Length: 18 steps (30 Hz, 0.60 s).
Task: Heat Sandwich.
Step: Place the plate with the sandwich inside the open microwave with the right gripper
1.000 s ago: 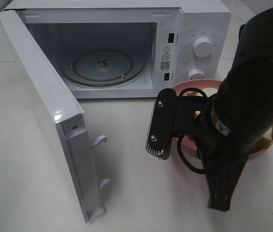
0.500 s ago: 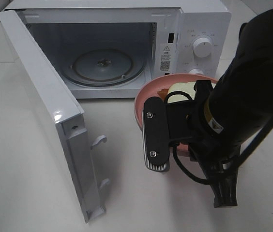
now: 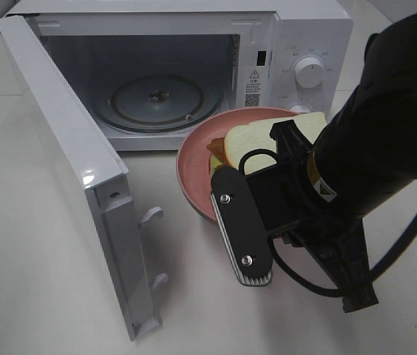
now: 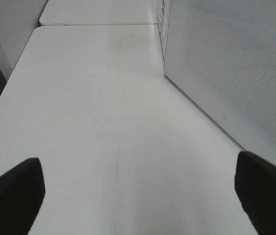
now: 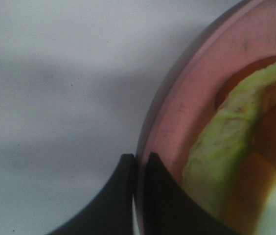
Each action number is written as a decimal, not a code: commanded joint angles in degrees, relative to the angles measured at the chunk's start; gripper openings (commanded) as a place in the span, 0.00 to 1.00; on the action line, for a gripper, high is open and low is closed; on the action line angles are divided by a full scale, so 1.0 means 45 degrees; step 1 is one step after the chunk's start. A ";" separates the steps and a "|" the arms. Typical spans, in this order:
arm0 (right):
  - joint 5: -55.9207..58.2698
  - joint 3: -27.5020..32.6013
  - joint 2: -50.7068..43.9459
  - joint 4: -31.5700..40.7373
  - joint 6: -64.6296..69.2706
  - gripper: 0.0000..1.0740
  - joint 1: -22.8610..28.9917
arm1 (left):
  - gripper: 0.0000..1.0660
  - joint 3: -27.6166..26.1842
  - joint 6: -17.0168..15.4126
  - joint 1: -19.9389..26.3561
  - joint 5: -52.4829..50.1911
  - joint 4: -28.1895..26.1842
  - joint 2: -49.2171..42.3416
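Hovering wide open and empty above the table (image 4: 103, 98), the left pincer (image 4: 138, 193) waits beside the open microwave door (image 3: 68, 163), while the right pincer (image 5: 139, 166), closed on the rim of the pink plate (image 3: 186, 170), holds the sandwich (image 3: 256, 140) before the cavity for loading, next needing a level slide onto the turntable (image 3: 157, 100).

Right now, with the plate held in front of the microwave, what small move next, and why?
Probably ease the plate forward and left toward the turntable. The right end effector pinches its rim, the sandwich sits on it, the door stands open, and the plate is outside the cavity.
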 commanded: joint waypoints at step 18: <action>-0.1706 -0.0025 -0.0102 0.2839 -0.8123 0.00 -0.2190 | 0.95 0.0038 0.0038 0.0025 -0.0089 -0.0115 -0.0357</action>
